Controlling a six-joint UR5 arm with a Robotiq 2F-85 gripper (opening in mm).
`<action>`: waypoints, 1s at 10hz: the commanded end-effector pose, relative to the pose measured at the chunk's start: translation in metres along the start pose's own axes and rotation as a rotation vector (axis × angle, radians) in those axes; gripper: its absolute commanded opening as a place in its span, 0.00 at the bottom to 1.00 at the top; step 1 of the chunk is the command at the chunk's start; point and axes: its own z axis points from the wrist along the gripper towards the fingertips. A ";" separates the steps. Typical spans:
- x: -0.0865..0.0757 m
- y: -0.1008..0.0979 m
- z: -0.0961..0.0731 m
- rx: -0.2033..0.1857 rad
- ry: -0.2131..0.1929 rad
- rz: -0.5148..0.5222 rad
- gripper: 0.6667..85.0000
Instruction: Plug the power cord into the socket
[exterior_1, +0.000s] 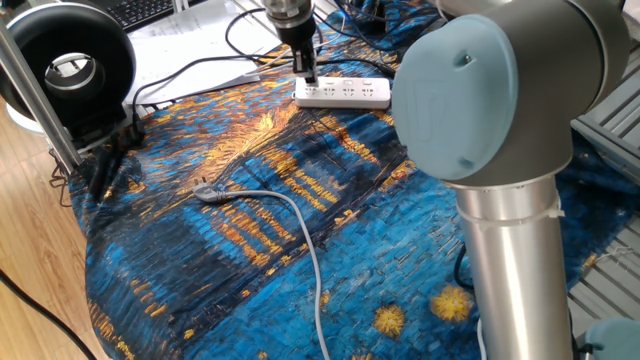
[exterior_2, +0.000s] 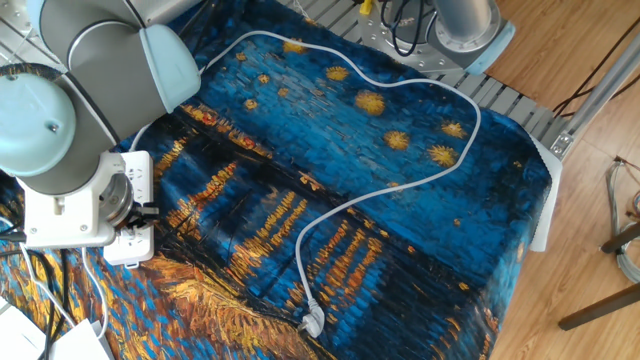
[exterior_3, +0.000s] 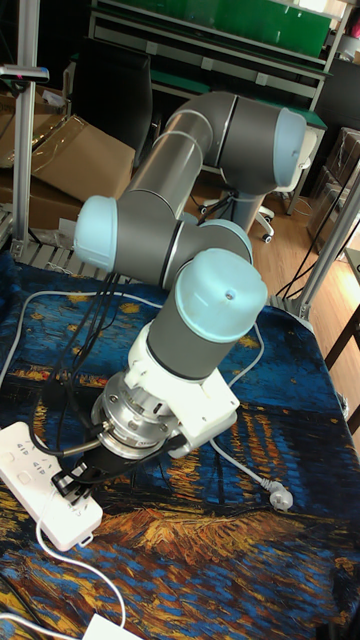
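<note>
Power cord work sits at one edge of a busy scene, so take it from the biggest thing down. The grey and pale-blue arm (exterior_3: 200, 300) is smooth, hard and rounded at its joints. Under it a painted cloth (exterior_1: 300, 260) in blues and golds covers the table, soft and slightly wrinkled. A long grey cable (exterior_2: 400, 190), thick and rubbery, loops across the cloth and ends in a grey plug (exterior_2: 312, 322) lying loose, well apart from the work. The socket (exterior_1: 345, 93) is a rigid white plastic bar with a row of outlets, lying flat near the cloth's edge. The gripper (exterior_1: 309, 76), black and narrow, stands upright at the strip's end outlet, touching it or just above it. Its jaws look close together, but I cannot tell whether they pinch anything, since the plug is hidden there. The power cord (exterior_3: 88, 572) shows only as a thin white line curling on the cloth just beside the strip. It is probably very light and limp, so the cable gives no purchase. The stiff plug body is the place to hold it, squarely, as the metal tip could bend if it meets the outlet askew.
</note>
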 end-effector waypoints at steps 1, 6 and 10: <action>-0.004 0.000 0.000 -0.010 -0.013 0.007 0.01; -0.008 0.003 0.002 -0.013 -0.011 0.009 0.01; -0.008 0.001 0.006 -0.011 0.004 0.000 0.01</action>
